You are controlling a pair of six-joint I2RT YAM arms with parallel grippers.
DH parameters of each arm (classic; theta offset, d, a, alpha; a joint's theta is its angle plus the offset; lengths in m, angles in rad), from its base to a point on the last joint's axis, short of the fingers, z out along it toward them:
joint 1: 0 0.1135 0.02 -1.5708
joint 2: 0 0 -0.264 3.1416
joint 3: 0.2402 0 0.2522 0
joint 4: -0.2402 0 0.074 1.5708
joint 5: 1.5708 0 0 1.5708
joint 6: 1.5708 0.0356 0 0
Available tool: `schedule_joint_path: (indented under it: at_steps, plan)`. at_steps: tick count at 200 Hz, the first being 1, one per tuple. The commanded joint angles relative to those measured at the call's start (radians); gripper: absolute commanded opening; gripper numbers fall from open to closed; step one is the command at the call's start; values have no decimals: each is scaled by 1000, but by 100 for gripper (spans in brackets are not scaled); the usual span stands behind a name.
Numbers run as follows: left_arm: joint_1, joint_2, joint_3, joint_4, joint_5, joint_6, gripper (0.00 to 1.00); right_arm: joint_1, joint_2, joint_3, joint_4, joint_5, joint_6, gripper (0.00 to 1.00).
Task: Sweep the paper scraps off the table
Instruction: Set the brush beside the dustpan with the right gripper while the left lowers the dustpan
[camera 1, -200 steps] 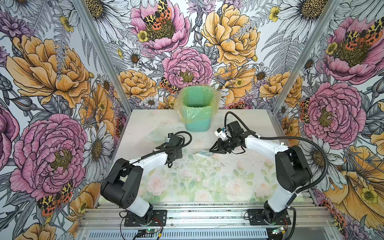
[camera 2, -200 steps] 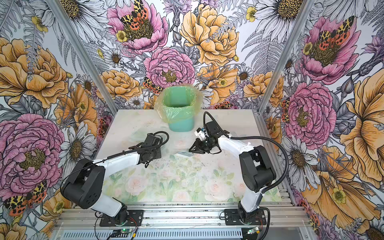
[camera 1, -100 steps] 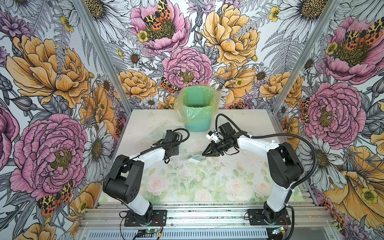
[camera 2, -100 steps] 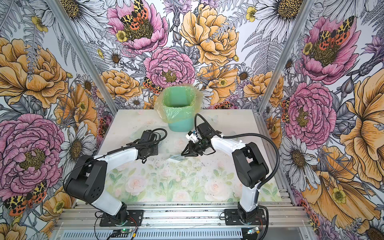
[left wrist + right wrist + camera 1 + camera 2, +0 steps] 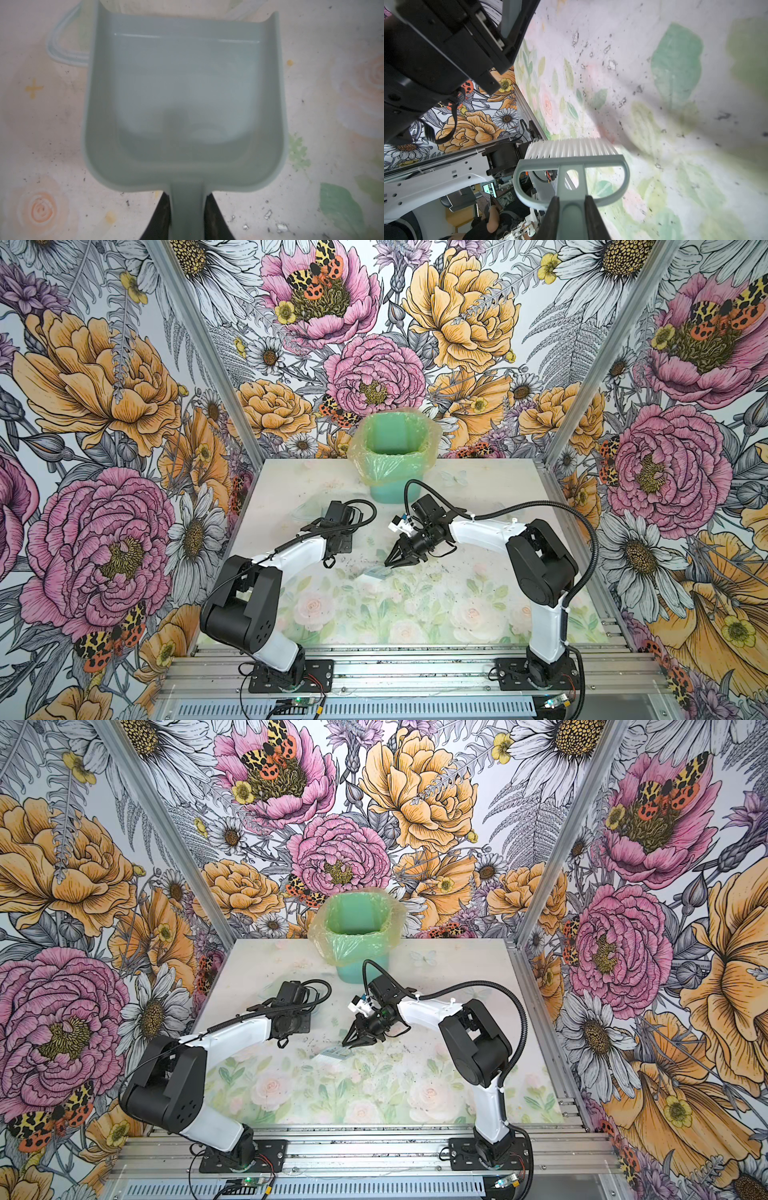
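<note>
Left gripper (image 5: 187,200) is clamped on the stem of the grey-blue dustpan (image 5: 187,93), one jaw pressed to each side. This grip lays the pan low on the tabletop (image 5: 457,605) with its open lip pointing away from the wrist, so anything pushed toward it would slide in. Its tray is bare. The wrist view is soft, so I would only say that the pan seems to lie flat.

Between the arms, at the back edge, stands a green bin (image 5: 390,472) with a plastic liner folded over its rim. It is probably set there so that either arm can reach it to tip the pan out.

Further right, the right gripper (image 5: 572,204) is closed on the handle of the brush (image 5: 571,166). The brush is tilted so that its white bristles (image 5: 569,146) point down at the middle of the tabletop, a working angle for sweeping.

As for the paper scraps, no red, orange or light-blue wad shows on the tabletop or in the pan, only dark specks and pale flecks. They may lie in the bin, but its depth is hidden.
</note>
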Motion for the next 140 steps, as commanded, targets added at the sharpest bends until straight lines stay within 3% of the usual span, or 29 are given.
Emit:
schedule_joint_path:
  at_steps: [1, 24, 49, 82, 140]
  plan:
    - [12, -19, 39, -26, -70, 96, 5, 7, 29, 31, 52, -13, 23, 2]
    - [12, 1, 52, -41, -85, 151, 6, 6, 61, 55, 89, -8, 46, 4]
    - [16, 17, 60, -45, -84, 156, 14, 6, 104, 103, 107, 0, 70, 6]
    - [15, 33, 66, -45, -100, 148, 48, -2, 144, 140, 141, 13, 101, 18]
    - [18, 35, 61, -39, -123, 118, 74, -16, 164, 138, 195, 29, 142, 36]
